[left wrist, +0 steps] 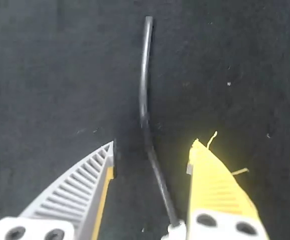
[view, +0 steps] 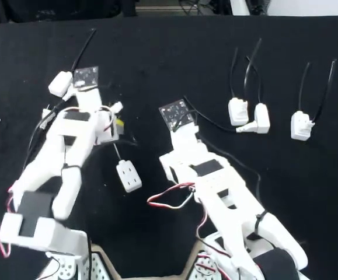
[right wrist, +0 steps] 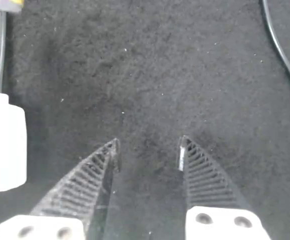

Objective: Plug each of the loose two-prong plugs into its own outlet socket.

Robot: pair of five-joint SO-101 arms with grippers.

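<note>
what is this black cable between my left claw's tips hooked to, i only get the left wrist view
observer: That cable ends at a white outlet socket lying near the left claw, seen from the high view.
operator: where's the closest socket then
observer: That same white outlet socket lies on the table between the two arms, nearer the arm bases than the left claw.
operator: what's the right claw doing
observer: The right claw is open with nothing between its tips.
</note>
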